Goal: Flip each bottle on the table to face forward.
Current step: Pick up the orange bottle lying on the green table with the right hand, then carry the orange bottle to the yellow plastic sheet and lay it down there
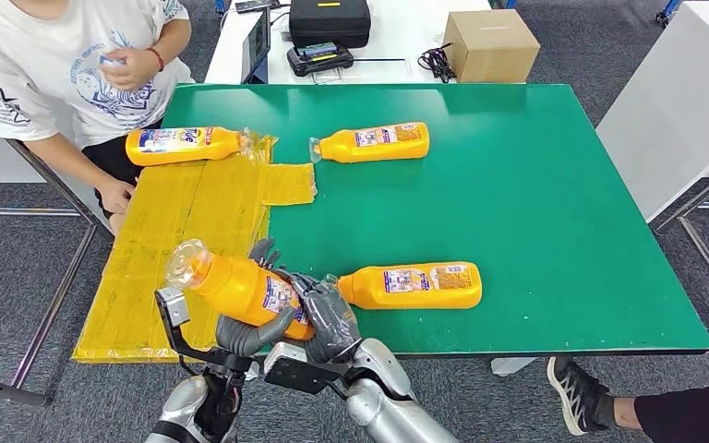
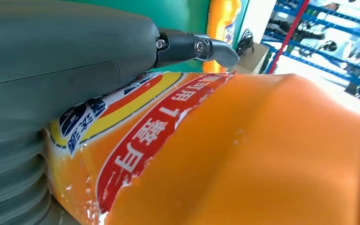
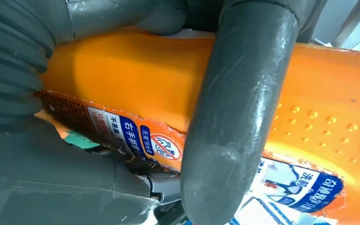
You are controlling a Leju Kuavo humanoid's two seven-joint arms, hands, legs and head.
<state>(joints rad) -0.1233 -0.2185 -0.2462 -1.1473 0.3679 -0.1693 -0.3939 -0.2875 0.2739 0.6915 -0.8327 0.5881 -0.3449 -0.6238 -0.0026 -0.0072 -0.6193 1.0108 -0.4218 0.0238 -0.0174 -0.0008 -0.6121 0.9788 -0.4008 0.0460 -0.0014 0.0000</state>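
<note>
Green desk carries, from its near edge, a tilted orange bottle gripped by both the left hand and right hand, fingers wrapped around it, another bottle just beside, and two bottles farther back.

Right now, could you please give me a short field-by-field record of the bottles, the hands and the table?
held bottle: orange bottle, lifted and tilted, clear cap toward the far left
left hand: grips it from beneath
right hand: grips its base end
bottles lying flat: three, near one, far middle one, far left one
table: green top; yellow sheet along its left side
person: seated at the far left corner
</note>
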